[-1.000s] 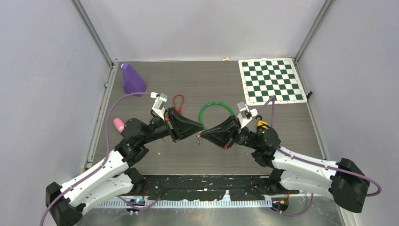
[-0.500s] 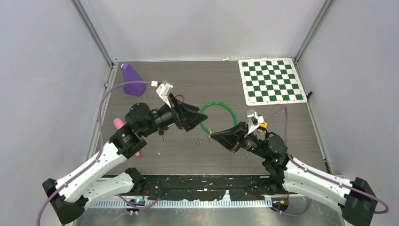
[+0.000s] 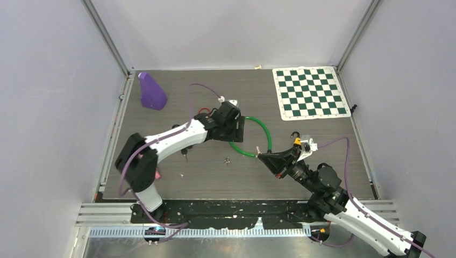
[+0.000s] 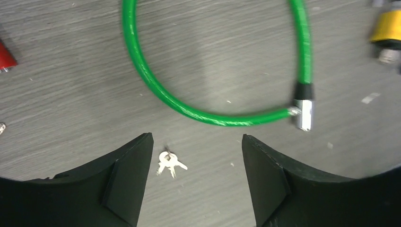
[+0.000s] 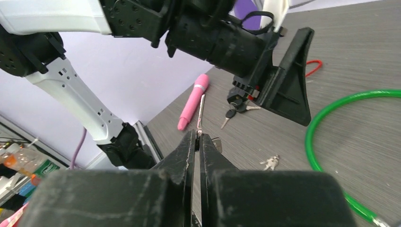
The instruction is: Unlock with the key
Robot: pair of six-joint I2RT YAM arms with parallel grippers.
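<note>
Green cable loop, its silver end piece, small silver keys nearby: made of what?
Green cable loop: glossy plastic sheath by its sheen; core hidden. Silver end piece: likely bare metal, bright and boxy. Small silver keys: probably metal, pale glint.

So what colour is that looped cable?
The cable is bright green, silver at its end; clearest from the left wrist view.

Overhead, two wrist views; shared cable

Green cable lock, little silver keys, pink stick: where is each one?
Green cable lock [image 4: 222, 119], left wrist view, bottom of its loop.
Silver keys [image 4: 169, 164], left wrist view, middle of the bunch.
Pink stick [image 5: 193, 103], right wrist view, middle of its body.
</note>
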